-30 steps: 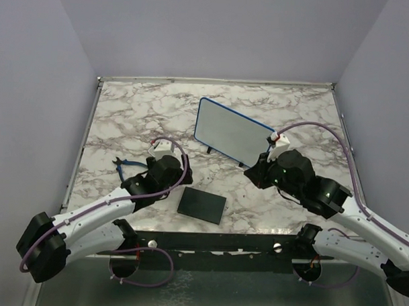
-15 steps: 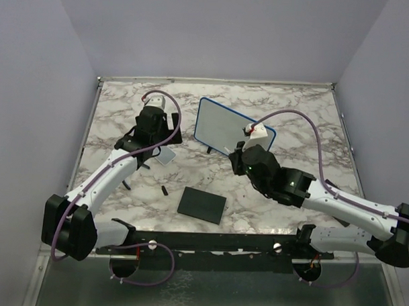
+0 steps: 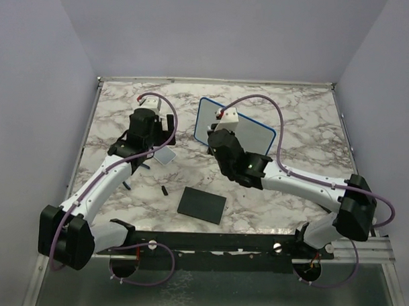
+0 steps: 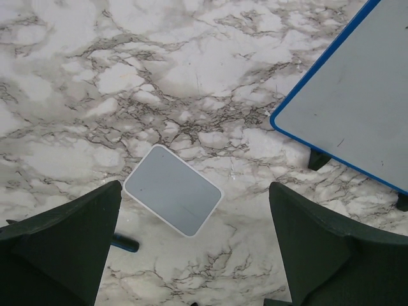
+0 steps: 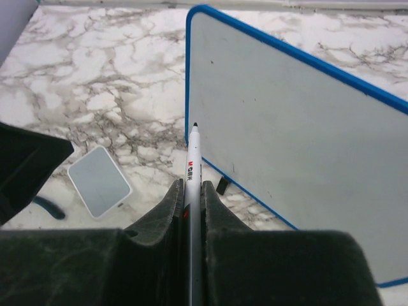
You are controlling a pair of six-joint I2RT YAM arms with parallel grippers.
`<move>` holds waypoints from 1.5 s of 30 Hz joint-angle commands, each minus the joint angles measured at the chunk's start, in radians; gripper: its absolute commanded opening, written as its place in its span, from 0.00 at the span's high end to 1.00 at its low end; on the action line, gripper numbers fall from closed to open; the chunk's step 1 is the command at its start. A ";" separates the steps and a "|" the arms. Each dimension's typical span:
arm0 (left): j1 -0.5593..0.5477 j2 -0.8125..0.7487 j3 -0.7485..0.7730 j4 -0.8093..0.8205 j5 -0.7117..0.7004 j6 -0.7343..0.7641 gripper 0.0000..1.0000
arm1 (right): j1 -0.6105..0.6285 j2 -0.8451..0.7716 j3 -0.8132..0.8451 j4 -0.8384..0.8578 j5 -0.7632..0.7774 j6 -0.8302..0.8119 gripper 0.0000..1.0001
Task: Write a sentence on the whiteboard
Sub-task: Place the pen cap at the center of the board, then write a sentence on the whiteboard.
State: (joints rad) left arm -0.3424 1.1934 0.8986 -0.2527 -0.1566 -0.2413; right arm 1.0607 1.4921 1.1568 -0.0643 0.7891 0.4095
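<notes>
Whiteboard (image 3: 253,136) surface is bare: no sentence is on it yet, only a few faint specks. It stands propped on its two small black feet toward the back of the marble table (image 3: 118,110), about mid-width.

Your right jaws are pinched narrow on a marker (image 5: 193,162). Its dark tip is uncapped and points at the board's left edge, near it but not touching. By the look of it, you are lining up the first stroke.

Bring the tip square to the face near the upper left corner. Press lightly, since the board only rests on its feet and may slide or tip back. Start high enough to leave room for a second line, and keep the strokes slow.

The marker barrel carries red and black print that seems to begin with an "M"; the rest is too small to read.

Your left jaws hang wide apart with nothing in them, above a small grey tile (image 4: 172,196) lying flat to the left of the board. You could use them to steady the blue rim. A black pad (image 3: 202,204) lies near the front edge.
</notes>
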 commanded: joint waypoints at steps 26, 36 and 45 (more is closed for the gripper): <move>0.000 -0.074 -0.010 0.018 -0.012 0.026 0.01 | -0.124 0.206 0.142 0.242 -0.107 -0.122 1.00; 0.000 -0.074 -0.012 0.019 -0.005 0.026 0.01 | -0.128 0.246 0.160 0.282 -0.084 -0.162 1.00; 0.000 -0.077 -0.012 0.019 -0.003 0.030 0.01 | -0.131 0.267 0.169 0.279 -0.050 -0.179 1.00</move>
State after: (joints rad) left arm -0.3424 1.1370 0.8951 -0.2409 -0.1658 -0.2226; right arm 0.9344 1.7393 1.3022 0.1921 0.6956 0.2501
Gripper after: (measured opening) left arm 0.988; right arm 0.112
